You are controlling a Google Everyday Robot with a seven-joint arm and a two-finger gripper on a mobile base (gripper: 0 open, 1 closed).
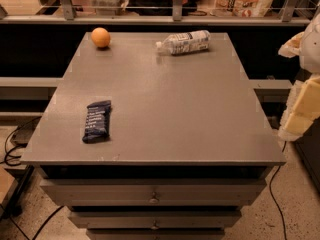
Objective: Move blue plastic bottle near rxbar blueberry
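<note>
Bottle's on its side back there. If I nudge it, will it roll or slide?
The blue plastic bottle lies on its side on the smooth table, so a push across its length will likely roll it. It is small clear plastic, so probably light and squeezable. The gripper is off the table's right edge, apart from it.

- The one camera view looks down from above and in front of the counter. It tilts steeply, faces the side with the drawers, and looks on toward the railing behind.
- It stands at middle range: the whole counter top fits in frame, with floor showing at the bottom corners.
- The fingers show at the right frame edge, and the counter's right rim lies just beside them.
</note>
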